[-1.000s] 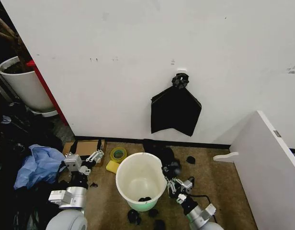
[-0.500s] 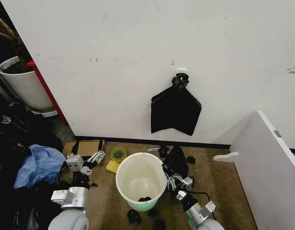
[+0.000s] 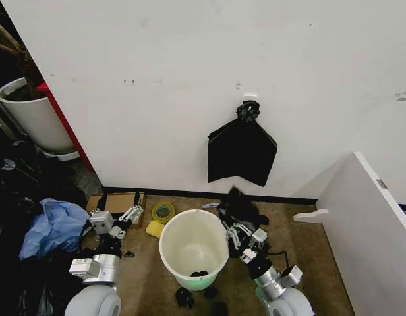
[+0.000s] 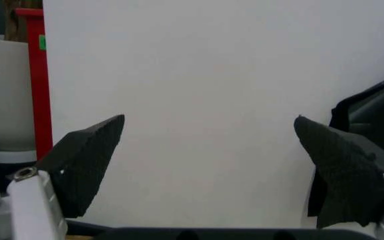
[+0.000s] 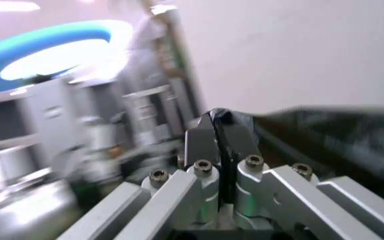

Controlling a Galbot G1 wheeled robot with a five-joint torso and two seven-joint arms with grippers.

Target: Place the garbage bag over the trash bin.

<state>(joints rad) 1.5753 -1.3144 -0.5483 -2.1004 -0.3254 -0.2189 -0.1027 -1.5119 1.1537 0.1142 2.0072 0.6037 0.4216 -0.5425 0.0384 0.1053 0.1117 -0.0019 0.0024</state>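
The trash bin (image 3: 194, 247), a round cream-white bucket with a pale green base, stands upright on the tan floor (image 3: 302, 253) near the foot of the white wall (image 3: 190, 85), a few small black scraps lying inside it and on the floor in front of it. Just to its right, the right gripper (image 3: 233, 232) is clenched on a bunched part of the garbage bag (image 3: 238, 209), whose glossy black plastic rises in a crumpled peak above the fingers, beside the bin's rim and not over its opening. In the right wrist view the two metal fingers (image 5: 204, 142) are pressed together with black film (image 5: 312, 135) pinched between them and trailing off to one side. The left gripper (image 3: 132, 214) hovers left of the bin with its dark pads (image 4: 88, 162) spread wide, grasping nothing. A flat matte-black bundle (image 3: 241, 150) hangs from a hook on the wall above. A roll of yellow tape (image 3: 163, 212) lies on the floor between the left gripper and the bin.
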